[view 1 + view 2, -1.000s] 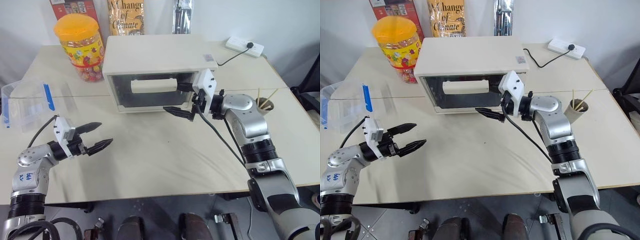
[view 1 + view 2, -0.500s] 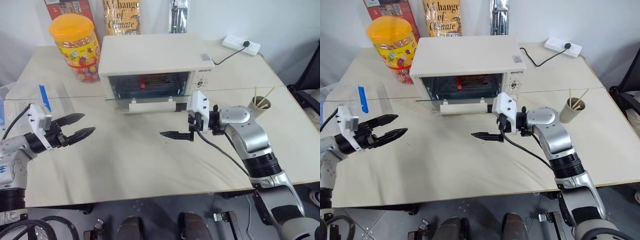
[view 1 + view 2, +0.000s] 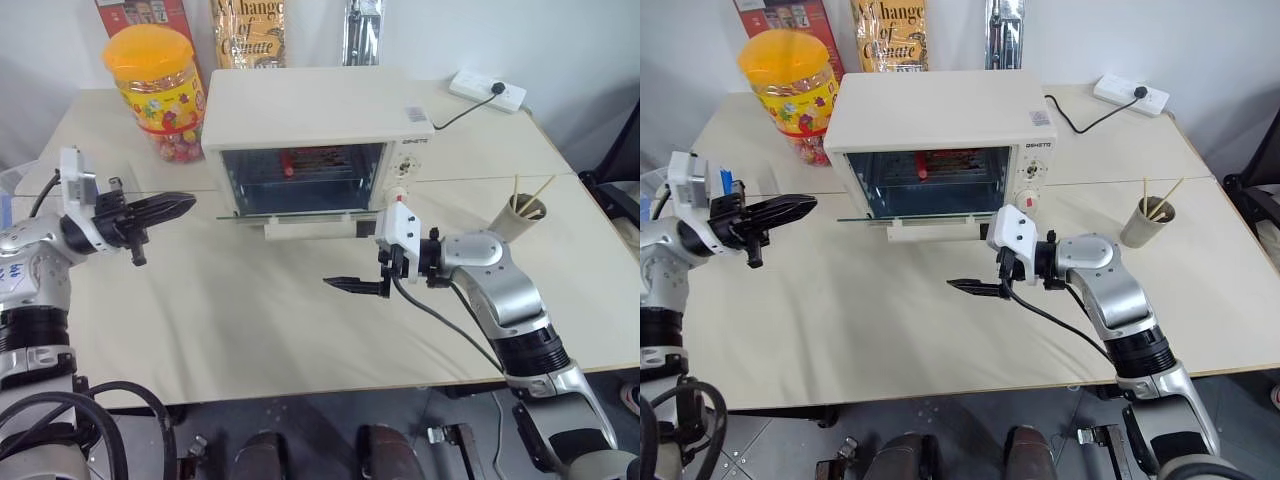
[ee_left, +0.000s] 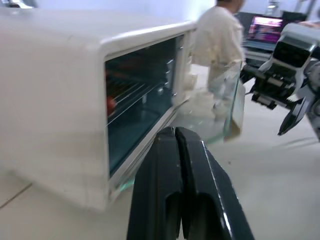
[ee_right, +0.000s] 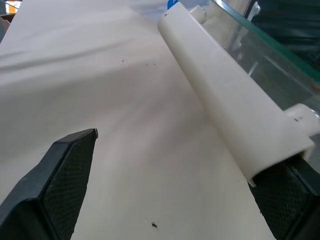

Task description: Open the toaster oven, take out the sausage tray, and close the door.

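From the head views, the toaster oven [image 3: 318, 135] stands in the middle of the table [image 3: 250, 320] and its door [image 3: 300, 216] is only partly open, still tilted up. The sausage tray [image 3: 310, 160] is inside on the rack, red sausages visible. My right gripper [image 3: 372, 272] hangs wide apart and empty, at the door handle [image 3: 312, 229], with one finger behind its right end. My left gripper [image 3: 165, 207] is closed on nothing, to the left of the oven. The candy jar [image 3: 158, 90] and the cup with sticks [image 3: 525, 215] stand apart, so only the open door blocks my reach.

In the left wrist view, my closed fingers [image 4: 185, 190] point at the oven corner; I judge they could knock the frame if I go in like this.

In the right wrist view, the handle sits near my one finger [image 5: 60, 185]; a lift could snag it and slam the glass.
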Tool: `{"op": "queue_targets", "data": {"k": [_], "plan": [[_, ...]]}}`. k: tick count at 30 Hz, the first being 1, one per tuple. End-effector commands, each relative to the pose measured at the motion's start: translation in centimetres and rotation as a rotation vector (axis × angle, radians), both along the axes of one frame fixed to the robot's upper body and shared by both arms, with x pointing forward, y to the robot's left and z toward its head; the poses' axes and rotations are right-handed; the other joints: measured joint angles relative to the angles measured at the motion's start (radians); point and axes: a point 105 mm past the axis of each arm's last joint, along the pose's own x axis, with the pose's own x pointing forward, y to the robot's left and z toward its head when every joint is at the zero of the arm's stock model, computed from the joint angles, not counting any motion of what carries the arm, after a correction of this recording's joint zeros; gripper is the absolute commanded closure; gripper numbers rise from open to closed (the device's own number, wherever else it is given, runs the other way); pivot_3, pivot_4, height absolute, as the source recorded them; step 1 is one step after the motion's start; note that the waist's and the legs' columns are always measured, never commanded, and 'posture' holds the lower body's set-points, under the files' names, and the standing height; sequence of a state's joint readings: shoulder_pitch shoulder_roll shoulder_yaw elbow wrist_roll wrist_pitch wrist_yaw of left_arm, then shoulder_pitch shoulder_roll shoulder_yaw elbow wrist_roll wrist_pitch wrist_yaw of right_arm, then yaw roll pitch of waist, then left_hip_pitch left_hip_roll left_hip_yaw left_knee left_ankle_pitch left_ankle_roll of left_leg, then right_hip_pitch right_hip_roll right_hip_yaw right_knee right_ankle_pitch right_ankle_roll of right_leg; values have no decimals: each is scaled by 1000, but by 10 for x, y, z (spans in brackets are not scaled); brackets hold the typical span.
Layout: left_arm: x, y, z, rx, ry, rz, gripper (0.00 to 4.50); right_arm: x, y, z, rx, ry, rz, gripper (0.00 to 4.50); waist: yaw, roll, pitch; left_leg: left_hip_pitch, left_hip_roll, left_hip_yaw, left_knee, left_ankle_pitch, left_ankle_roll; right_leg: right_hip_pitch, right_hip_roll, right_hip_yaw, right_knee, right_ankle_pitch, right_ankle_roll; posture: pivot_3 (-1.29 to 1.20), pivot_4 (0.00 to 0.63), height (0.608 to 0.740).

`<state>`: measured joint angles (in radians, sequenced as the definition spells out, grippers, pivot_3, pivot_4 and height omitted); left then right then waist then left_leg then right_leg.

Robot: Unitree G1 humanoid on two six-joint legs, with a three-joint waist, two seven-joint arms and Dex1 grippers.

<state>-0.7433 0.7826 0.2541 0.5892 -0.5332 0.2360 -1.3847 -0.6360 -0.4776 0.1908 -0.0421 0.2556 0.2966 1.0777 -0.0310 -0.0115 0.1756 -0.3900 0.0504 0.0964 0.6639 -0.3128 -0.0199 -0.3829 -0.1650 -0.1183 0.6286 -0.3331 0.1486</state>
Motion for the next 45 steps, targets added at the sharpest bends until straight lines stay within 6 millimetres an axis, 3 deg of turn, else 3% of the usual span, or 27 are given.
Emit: {"op": "queue_targets", "data": {"k": [1,10,17,23,29,33,36,38,42,45], "plan": [[7,-9,-7,64,22,-30,4475,-7,2,10,27,-39,2,0,0,0,0,0,0,0,0,0,0,0,0,0,0,0,0,0,150,740],[19,-44,-26,146,74,-156,4475,-11,-11,-3,13,-2,-104,0,8,-2,1,-1,0,0,1,0,0,0,0,0,0,0,0,0,150,740],[22,-55,-31,178,93,-216,4475,-22,-35,-22,-66,57,-189,0,26,-3,1,-1,0,-1,2,0,0,1,0,-1,-1,0,0,0,150,740],[23,-63,-36,184,106,-247,4475,-22,-44,-25,-79,63,-245,0,27,-3,2,-1,0,-1,3,0,0,1,0,-1,-1,0,0,0,150,740],[15,-69,-53,253,151,-306,4475,-42,-63,-38,-166,126,-270,0,30,-3,2,-1,0,-1,2,0,0,1,0,-1,-1,0,0,0,150,740],[12,-65,-68,326,172,-291,4475,-60,-85,-32,-207,160,-298,0,33,-3,2,-1,0,-1,2,0,1,2,0,-1,-1,0,0,0,150,740],[10,-61,-74,355,184,-285,4475,-63,-90,-22,-195,156,-308,0,28,-4,2,-1,0,-1,3,0,1,2,0,-1,-1,0,0,0,150,740],[8,-59,-81,397,186,-279,4475,-58,-85,-10,-164,123,-302,0,27,-4,2,-1,0,-1,3,0,1,2,0,-1,-1,0,0,0,150,740],[5,-59,-87,422,144,-259,4475,-20,-59,19,-40,3,-335,0,20,-4,2,0,0,0,4,0,1,2,0,1,-1,0,0,0,150,740],[6,-60,-84,385,91,-217,4475,0,-41,25,-33,-61,-335,0,26,-4,2,-1,0,-1,4,0,0,2,0,0,0,0,0,0,150,740]]}}
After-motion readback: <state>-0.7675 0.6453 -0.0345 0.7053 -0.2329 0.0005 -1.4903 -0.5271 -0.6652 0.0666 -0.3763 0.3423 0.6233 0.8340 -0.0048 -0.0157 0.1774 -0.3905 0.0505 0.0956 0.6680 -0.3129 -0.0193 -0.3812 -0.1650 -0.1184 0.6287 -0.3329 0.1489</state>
